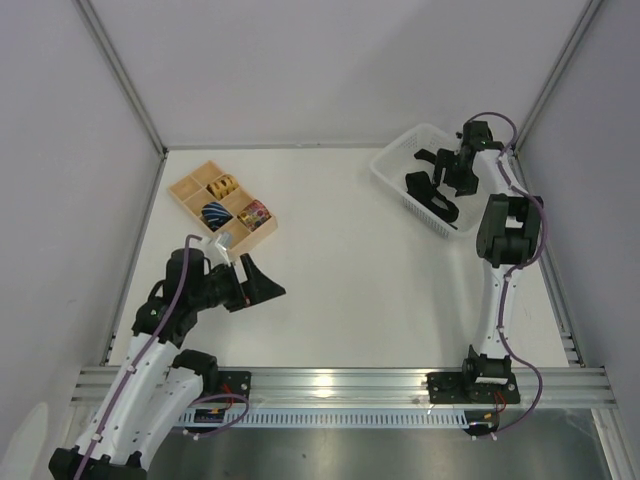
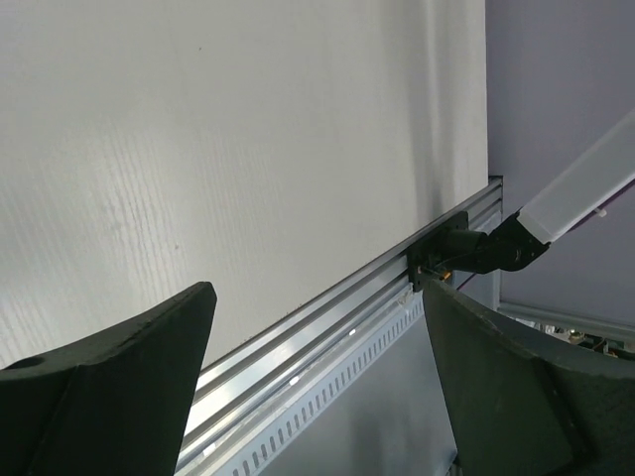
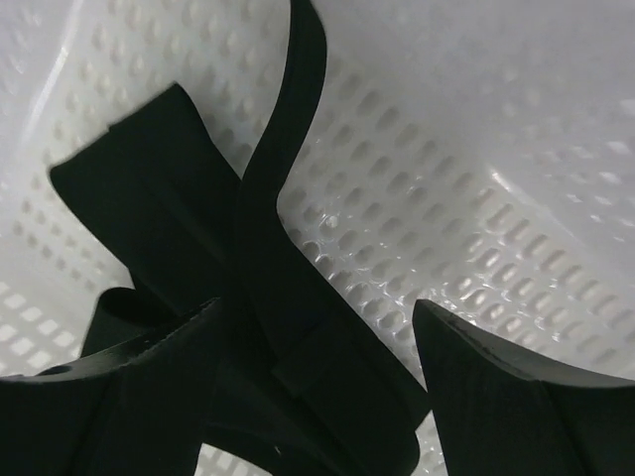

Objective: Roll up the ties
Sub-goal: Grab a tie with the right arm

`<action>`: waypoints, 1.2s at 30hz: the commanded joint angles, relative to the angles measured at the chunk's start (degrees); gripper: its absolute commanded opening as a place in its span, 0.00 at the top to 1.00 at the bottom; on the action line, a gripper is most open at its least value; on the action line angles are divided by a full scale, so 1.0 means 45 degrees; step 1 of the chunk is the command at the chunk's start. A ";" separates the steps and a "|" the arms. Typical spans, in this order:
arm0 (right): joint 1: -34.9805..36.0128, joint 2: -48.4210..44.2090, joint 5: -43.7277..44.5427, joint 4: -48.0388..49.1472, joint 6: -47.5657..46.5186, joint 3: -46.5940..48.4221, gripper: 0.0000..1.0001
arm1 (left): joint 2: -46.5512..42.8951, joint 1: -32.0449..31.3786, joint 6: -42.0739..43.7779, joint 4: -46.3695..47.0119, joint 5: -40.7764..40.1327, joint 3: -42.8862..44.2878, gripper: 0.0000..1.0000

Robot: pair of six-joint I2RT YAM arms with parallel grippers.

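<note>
The ties, black fabric strips, lie heaped in the white perforated basket point(image 1: 395, 160) at the back right; in the top view one tie point(image 1: 432, 197) shows dark against it. My right gripper point(image 1: 440, 168) reaches down into the basket. In the right wrist view it point(image 3: 317, 317) stands open astride a folded tie point(image 3: 288, 248), the left finger against the fabric and a gap at the right finger. My left gripper point(image 1: 264, 283) hovers open and empty over the table at the near left; its wrist view shows its jaws point(image 2: 316, 297) wide apart.
A tan divided tray point(image 1: 190, 188) at the back left holds a yellow coil point(image 1: 222, 184), a blue striped coil point(image 1: 216, 213) and a multicoloured coil point(image 1: 254, 213). The aluminium rail point(image 2: 327, 317) runs along the near edge. Frame posts and grey walls enclose the table.
</note>
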 commanded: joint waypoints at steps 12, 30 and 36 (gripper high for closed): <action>0.0140 -0.0193 0.0419 0.0141 -0.0956 -0.1178 0.32 | 0.0472 0.0035 0.0606 -0.0444 -0.0308 0.0979 0.06; -0.0075 -0.1915 -0.2257 0.0611 -0.2089 -0.2059 0.25 | 0.1196 0.0035 0.0043 0.0745 0.0412 0.0649 0.04; 0.0198 -0.0938 -0.1244 0.0279 -0.2265 -0.1630 0.27 | 0.1196 0.0035 -0.0038 0.0728 0.0238 0.0901 0.03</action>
